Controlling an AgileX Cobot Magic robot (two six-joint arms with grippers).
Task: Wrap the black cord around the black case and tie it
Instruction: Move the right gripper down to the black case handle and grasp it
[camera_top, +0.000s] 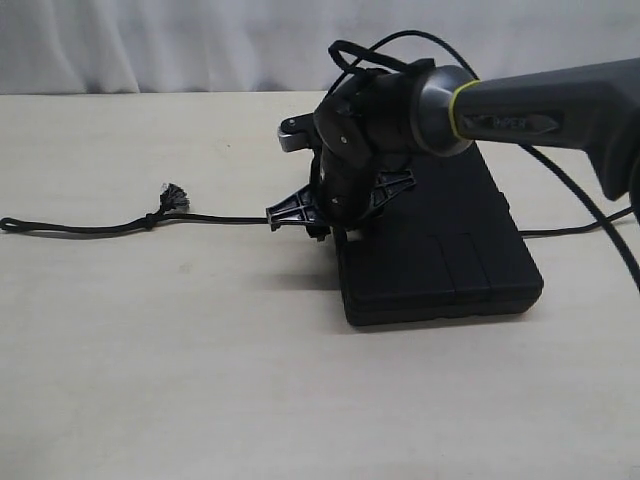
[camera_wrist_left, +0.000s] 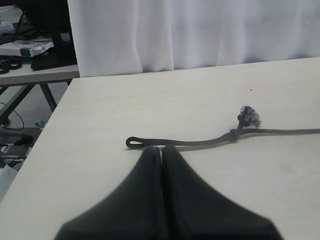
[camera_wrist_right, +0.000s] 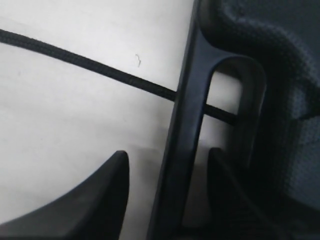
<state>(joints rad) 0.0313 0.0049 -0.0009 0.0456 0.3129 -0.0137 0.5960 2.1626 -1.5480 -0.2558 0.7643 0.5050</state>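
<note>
At the left edge of the black case (camera_top: 440, 250), which lies flat on the worktop (camera_top: 200, 380), the right gripper (camera_wrist_right: 167, 154) is set with its jaws wide apart. One jaw is placed on each side of the handle bar (camera_wrist_right: 182, 115), with a gap on both sides, so nothing is gripped. The black cord (camera_top: 220, 217) is stretched across the worktop. From its looped end (camera_wrist_left: 132, 142) it runs past the knot (camera_top: 150, 221) and frayed tuft (camera_top: 175, 196) to the case, and it can be seen inside the handle slot (camera_wrist_right: 225, 90). Whether it goes on beneath the case cannot be told. The left gripper (camera_wrist_left: 160, 150) is closed, with nothing seen between its jaws, and is held nearly level high above the worktop, with the looped end well away from its tips.

The step in hand is judged to be a grip on the handle bar, so that the case can be raised and the cord carried round it. The bar should be taken squarely and at its middle. The cord must be kept out of the jaws, since a pinched cord could not be pulled through. A low, slow lift is advised, so that the cord is not dragged from the slot.
</note>
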